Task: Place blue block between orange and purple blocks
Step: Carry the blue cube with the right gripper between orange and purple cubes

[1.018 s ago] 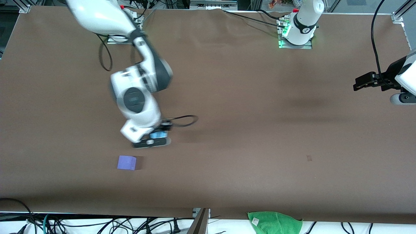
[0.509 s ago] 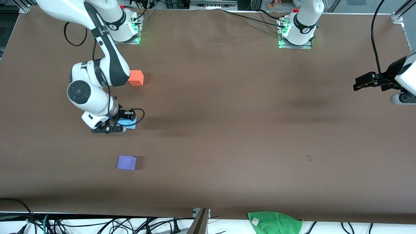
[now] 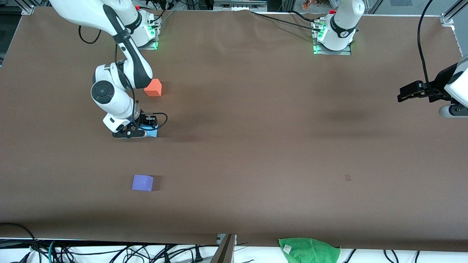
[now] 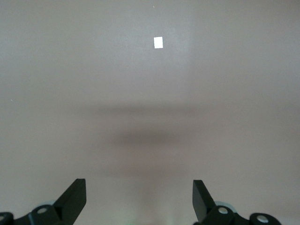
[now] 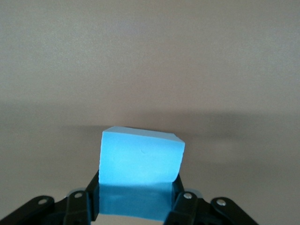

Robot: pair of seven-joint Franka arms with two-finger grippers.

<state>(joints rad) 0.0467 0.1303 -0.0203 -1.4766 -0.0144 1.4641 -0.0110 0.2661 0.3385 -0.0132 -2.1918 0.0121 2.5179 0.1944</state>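
My right gripper [image 3: 146, 130] is shut on the light sky-blue block [image 3: 150, 130], low over the brown table between the orange block [image 3: 153, 87] and the purple block [image 3: 142, 182]. The right wrist view shows the blue block [image 5: 141, 171] clamped between both fingers [image 5: 79, 204]. The orange block is farther from the front camera than the blue one, the purple block nearer. My left gripper [image 3: 402, 95] waits open and empty, raised at the left arm's end of the table; its wrist view [image 4: 138, 199] shows only bare table.
A green cloth [image 3: 309, 249] lies at the table's edge nearest the front camera. A small pale mark [image 3: 347, 177] is on the table toward the left arm's end. Cables run along both table edges.
My right gripper carried the blue block toward the right arm's end, swung past the line of the two blocks, then came back a little. The orange block, hidden at first, now shows. The left arm stayed still.
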